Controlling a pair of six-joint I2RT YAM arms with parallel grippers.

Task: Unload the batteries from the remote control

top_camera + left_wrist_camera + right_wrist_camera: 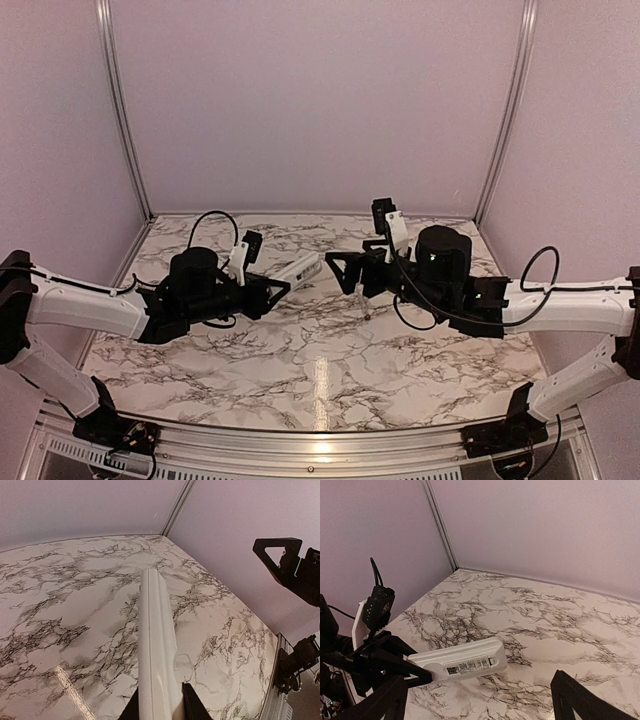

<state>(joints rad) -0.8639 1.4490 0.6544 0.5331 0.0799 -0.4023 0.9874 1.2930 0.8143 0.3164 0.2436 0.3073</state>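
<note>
The remote control [300, 268] is a slim white bar held above the marble table [320, 380]. My left gripper [272, 291] is shut on its near end, and its free end points toward the right arm. The left wrist view shows the remote control [156, 640] running away from my left gripper [160, 694], its sides pinched by the black fingers [190, 705]. From the right wrist view, the remote control [457, 664] shows a labelled back face with its cover shut. My right gripper [480, 692] stands wide open just short of that end, touching nothing. The batteries are hidden.
Pale walls close the table at the back and both sides, with aluminium posts [120, 110] [510, 110] in the corners. The table's metal front rail [320, 445] runs between the arm bases. A black cable [215, 222] loops over the left wrist.
</note>
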